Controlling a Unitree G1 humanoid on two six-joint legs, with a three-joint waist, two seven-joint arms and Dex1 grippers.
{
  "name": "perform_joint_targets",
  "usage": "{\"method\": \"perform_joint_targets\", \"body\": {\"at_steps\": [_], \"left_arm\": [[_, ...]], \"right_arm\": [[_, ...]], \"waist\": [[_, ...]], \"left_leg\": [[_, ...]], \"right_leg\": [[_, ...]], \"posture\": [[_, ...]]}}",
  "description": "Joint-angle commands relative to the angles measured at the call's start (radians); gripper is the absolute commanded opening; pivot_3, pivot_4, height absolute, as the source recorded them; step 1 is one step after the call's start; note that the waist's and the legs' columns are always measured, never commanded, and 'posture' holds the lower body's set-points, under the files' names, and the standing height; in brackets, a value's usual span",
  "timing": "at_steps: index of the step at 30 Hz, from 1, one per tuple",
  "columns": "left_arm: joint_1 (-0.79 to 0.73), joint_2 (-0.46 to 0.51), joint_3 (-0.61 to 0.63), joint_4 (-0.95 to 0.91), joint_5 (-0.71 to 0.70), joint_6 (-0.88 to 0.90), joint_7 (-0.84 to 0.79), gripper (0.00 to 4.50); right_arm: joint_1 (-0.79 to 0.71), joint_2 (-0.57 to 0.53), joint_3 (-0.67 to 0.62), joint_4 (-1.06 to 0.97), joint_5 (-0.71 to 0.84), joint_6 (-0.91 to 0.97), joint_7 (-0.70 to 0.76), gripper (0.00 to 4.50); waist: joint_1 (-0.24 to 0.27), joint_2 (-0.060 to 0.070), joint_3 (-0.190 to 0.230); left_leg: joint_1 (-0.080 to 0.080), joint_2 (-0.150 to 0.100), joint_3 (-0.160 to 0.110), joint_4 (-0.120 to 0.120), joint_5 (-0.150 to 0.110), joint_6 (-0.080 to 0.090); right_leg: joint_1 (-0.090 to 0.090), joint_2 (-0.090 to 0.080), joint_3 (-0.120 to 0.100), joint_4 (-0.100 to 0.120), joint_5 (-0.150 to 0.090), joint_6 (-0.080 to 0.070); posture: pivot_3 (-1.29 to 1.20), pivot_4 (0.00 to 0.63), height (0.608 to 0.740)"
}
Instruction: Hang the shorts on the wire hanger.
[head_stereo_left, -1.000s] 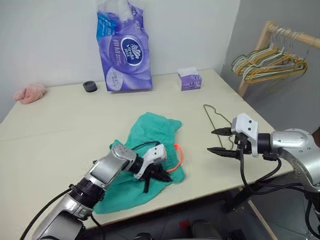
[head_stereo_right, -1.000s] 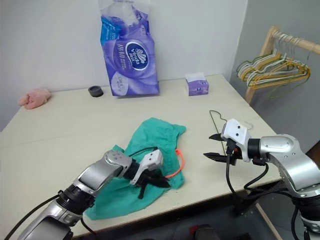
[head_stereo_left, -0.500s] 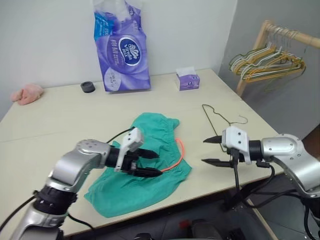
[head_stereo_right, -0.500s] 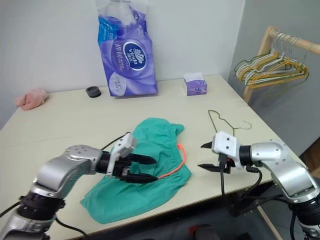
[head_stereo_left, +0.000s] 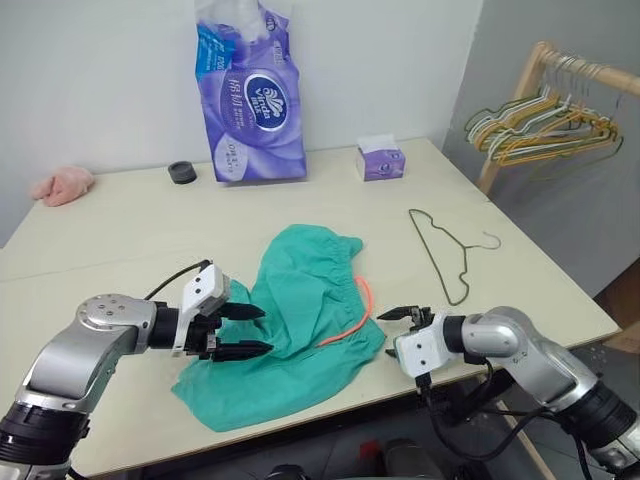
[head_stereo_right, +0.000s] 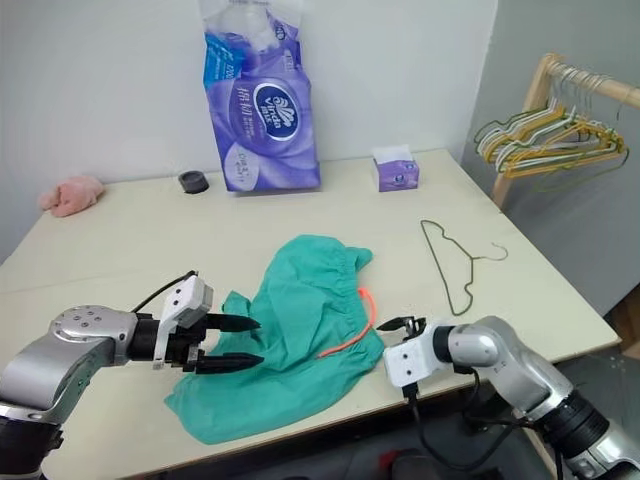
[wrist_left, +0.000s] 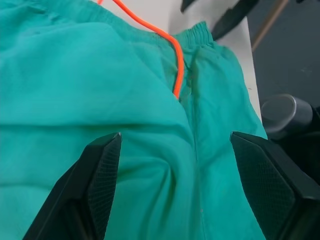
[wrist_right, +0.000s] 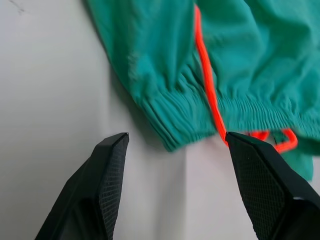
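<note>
Shorts not yet hung; nothing gripped.
The shorts (head_stereo_left: 300, 325) lie crumpled on the table (head_stereo_left: 120, 230), well apart from the wire hanger (head_stereo_left: 445, 250) lying flat. My left claw (head_stereo_left: 243, 330) and right claw (head_stereo_left: 400, 322) gape empty either side; grasping and hanging remain.

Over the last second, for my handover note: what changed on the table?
The left gripper let go of the shorts, opened and drew back toward the robot's left. The right gripper came down beside the shorts' waistband corner, jaws open. The shorts were spread slightly; the wire hanger stayed put.
</note>
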Motion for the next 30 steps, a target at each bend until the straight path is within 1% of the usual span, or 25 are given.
{"method": "perform_joint_targets", "body": {"at_steps": [1,7,8,10,17,18,19,21,26,30], "left_arm": [[0.003,0.024,0.046,-0.031,-0.014,-0.001,0.016,3.67],[0.003,0.030,0.067,-0.038,-0.017,0.012,0.047,3.67],[0.003,0.031,0.071,-0.044,-0.021,0.017,0.052,3.70],[-0.006,0.025,0.086,-0.058,-0.032,0.032,0.073,3.71],[-0.035,0.029,0.119,-0.095,-0.093,0.122,0.113,3.71],[-0.039,0.029,0.116,-0.099,-0.093,0.137,0.128,3.87],[-0.042,0.028,0.114,-0.103,-0.098,0.153,0.137,4.05],[-0.041,0.035,0.109,-0.114,-0.115,0.176,0.131,4.49],[0.015,0.098,0.083,-0.169,-0.126,0.172,0.047,4.49],[0.087,0.151,0.048,-0.196,-0.108,0.140,-0.017,4.49]], "right_arm": [[-0.041,0.032,0.014,0.023,-0.045,-0.080,-0.017,3.31],[-0.109,0.120,0.055,0.127,-0.103,-0.145,-0.029,3.31],[-0.119,0.133,0.059,0.145,-0.111,-0.147,-0.029,3.13],[-0.137,0.156,0.052,0.169,-0.097,-0.134,-0.014,2.75],[-0.147,0.193,-0.014,0.178,-0.022,-0.070,-0.004,0.45],[-0.155,0.196,-0.034,0.188,-0.015,-0.053,-0.014,0.15],[-0.166,0.197,-0.053,0.202,-0.012,-0.041,-0.025,0.00],[-0.186,0.189,-0.088,0.233,-0.007,-0.016,-0.039,0.00],[-0.215,0.129,-0.153,0.294,0.005,0.006,-0.040,0.00],[-0.198,0.116,-0.168,0.292,0.022,0.032,-0.022,0.00]], "waist": [[0.004,0.000,0.000],[0.006,0.000,0.000],[0.006,0.000,0.000],[0.007,-0.001,0.000],[0.008,-0.001,0.000],[0.008,0.000,0.000],[0.008,0.000,0.000],[0.008,0.000,0.000],[0.008,0.000,0.000],[0.006,0.002,0.001]], "left_leg": [[0.000,0.000,0.000,0.000,0.000,0.000],[0.000,0.000,0.000,0.000,0.000,0.000],[0.000,0.000,0.000,0.000,0.001,-0.001],[0.000,0.000,0.000,0.000,0.001,-0.002],[0.000,0.000,-0.001,0.000,0.001,-0.002],[0.001,0.000,-0.001,0.000,0.001,-0.002],[0.000,0.000,-0.001,0.000,0.001,-0.003],[0.000,0.000,-0.001,0.000,0.001,-0.003],[0.000,0.000,0.000,-0.001,0.002,-0.003],[0.001,0.000,0.000,-0.001,0.000,0.000]], "right_leg": [[0.000,0.000,0.000,0.000,0.000,0.000],[0.000,0.001,0.000,0.001,0.000,0.000],[0.000,0.001,0.000,0.001,0.000,0.000],[0.000,0.001,0.000,0.001,0.000,0.000],[0.000,0.001,0.000,0.001,0.000,0.000],[0.000,0.001,0.000,0.001,0.000,0.000],[0.000,0.001,0.000,0.001,0.000,0.000],[0.000,0.001,0.000,0.001,0.000,0.000],[0.000,0.001,0.000,0.001,0.000,-0.001],[-0.001,0.001,0.000,0.001,0.000,-0.001]], "posture": [[-0.12,0.000,0.740],[-0.11,0.000,0.740],[-0.11,0.000,0.740],[-0.10,0.000,0.740],[-0.09,0.000,0.740],[-0.09,0.000,0.740],[-0.09,0.000,0.740],[-0.09,0.000,0.740],[-0.10,0.000,0.740],[-0.11,0.000,0.740]]}}
